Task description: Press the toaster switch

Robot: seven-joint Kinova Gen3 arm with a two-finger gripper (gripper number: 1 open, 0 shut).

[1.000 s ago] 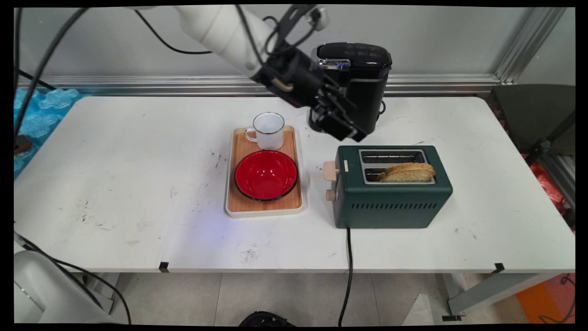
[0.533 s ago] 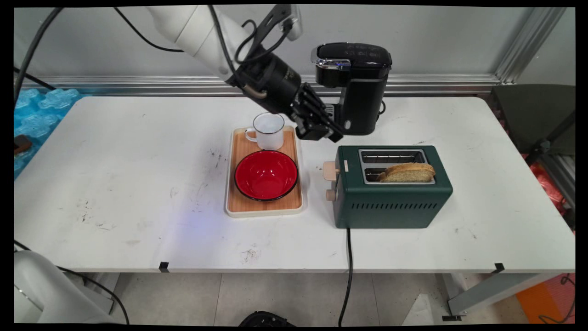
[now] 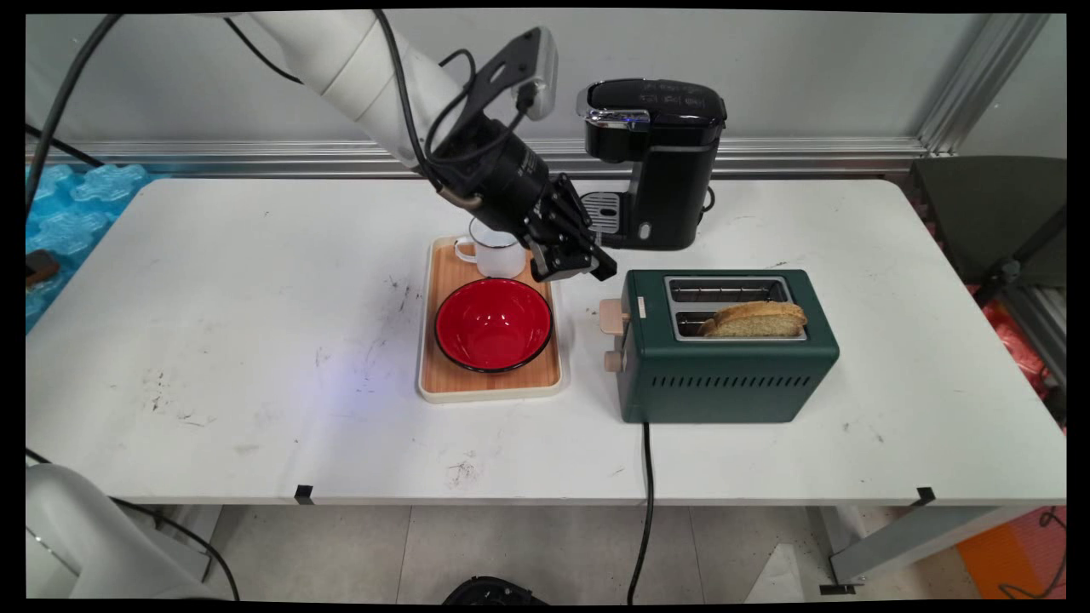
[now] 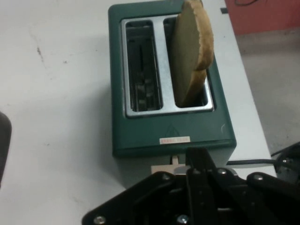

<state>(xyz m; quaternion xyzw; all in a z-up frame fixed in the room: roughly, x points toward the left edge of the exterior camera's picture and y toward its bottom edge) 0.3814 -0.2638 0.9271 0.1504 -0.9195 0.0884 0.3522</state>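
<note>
1. One white bench (image 3: 213,298), carrying everything else.
2. Black capsule coffee machine (image 3: 664,170) at the back, and a green two-slot toaster (image 3: 724,366) in front of it.
3. Wooden tray (image 3: 490,390) left of the toaster, holding a red bowl (image 3: 494,323) and a white enamel mug (image 3: 498,260).
4. Claw (image 3: 588,266) closed on nothing, hovering between mug and toaster, near the toaster's lever (image 3: 611,316).
5. Bread slice (image 3: 754,319) standing in the near slot.

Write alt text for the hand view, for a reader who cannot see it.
A green toaster stands on a white table, with a slice of bread sticking up from one of its two slots. The black gripper, fingers together, rises from the bottom edge just before the toaster's lever end.
</note>
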